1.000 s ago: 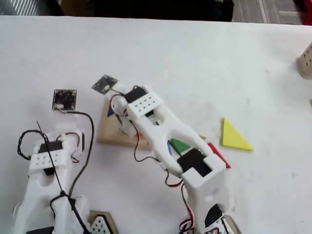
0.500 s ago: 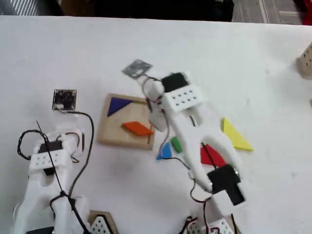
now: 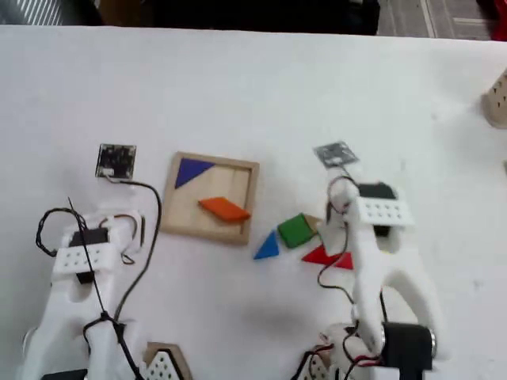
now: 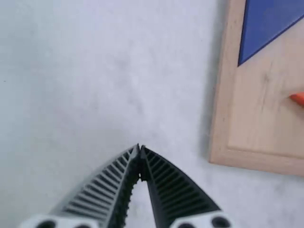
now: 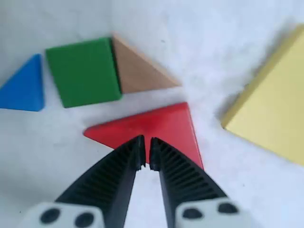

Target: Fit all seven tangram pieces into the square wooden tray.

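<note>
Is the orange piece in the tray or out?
In. In the high view the orange piece lies inside the rim of the wooden tray, near the dark blue triangle; whether it sits flat, cannot tell.

Right end effector [image 5: 146,146] away from the wooden tray [image 3: 212,158], now over the red triangle [image 5: 161,124].

Pieces only partly seen

The right arm [image 3: 380,237] covers part of the tan triangle [image 3: 312,224], at 3 o'clock of the green square [image 3: 295,229], and of the red triangle [image 3: 315,256]. Frame edges crop the yellow triangle [image 5: 273,114], wooden tray [image 4: 219,95] and orange piece [image 4: 298,98].
</note>
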Robot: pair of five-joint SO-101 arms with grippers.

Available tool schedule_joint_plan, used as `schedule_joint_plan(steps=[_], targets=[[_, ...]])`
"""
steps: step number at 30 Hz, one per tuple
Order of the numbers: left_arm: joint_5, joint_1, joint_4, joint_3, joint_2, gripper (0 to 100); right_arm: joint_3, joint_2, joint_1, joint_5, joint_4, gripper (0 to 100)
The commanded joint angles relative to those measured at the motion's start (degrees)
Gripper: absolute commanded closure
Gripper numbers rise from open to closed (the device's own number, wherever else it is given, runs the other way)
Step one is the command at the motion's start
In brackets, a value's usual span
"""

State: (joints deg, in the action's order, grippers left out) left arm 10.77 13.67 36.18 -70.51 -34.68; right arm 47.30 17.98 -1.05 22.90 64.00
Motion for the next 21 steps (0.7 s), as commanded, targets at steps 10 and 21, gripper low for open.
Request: schedule_joint_plan(steps=[10,21], targets=[[0.4,-16.7,-1.0,2.9,-2.0,98,15.6,15.5,-12.4,4.7,-5.7,98.1],[-0.2,-38.3,7.5,14.5,-1.5,98,18.0,15.5,-22.5,12.3,-7.4,98.1]])
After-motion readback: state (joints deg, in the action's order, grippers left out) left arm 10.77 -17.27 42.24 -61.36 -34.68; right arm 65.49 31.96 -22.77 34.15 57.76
